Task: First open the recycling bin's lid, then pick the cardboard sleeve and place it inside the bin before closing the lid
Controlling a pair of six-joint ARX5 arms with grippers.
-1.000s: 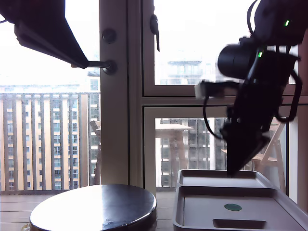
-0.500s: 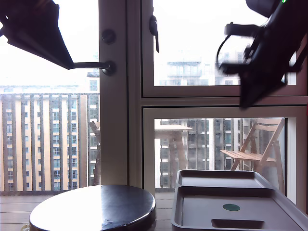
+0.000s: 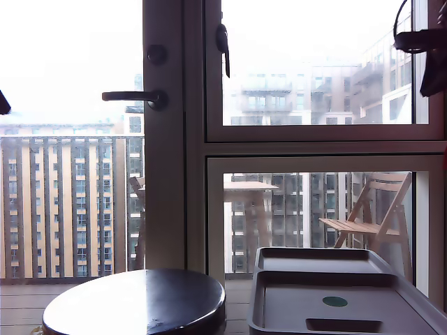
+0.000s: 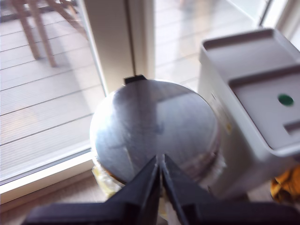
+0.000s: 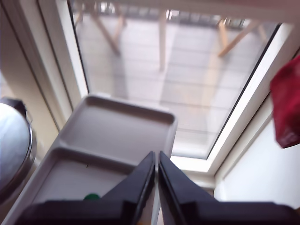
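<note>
First wrist view: my first pincer [image 4: 161, 174] closed, empty, above round bin [image 4: 140, 117]. My second pincer [image 5: 156, 169] closed, empty, above lid [image 5: 117, 136].

lid [image 3: 349, 307]: matt grey plastic | round bin [image 3: 136, 301]: shiny metal | chair [image 3: 370, 216]: slatted wood

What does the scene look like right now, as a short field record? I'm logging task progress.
bin: large grey rectangular plastic recycling bin, beside the round bin
lid: flat grey plastic lid with green dot, closed on the bin
round bin: round shiny metal bin, at the exterior view's left of the bin
first gripper: my first gripper shut, above the round bin
second gripper: my second gripper shut, above the lid
cardboard sleeve: not visible
</note>
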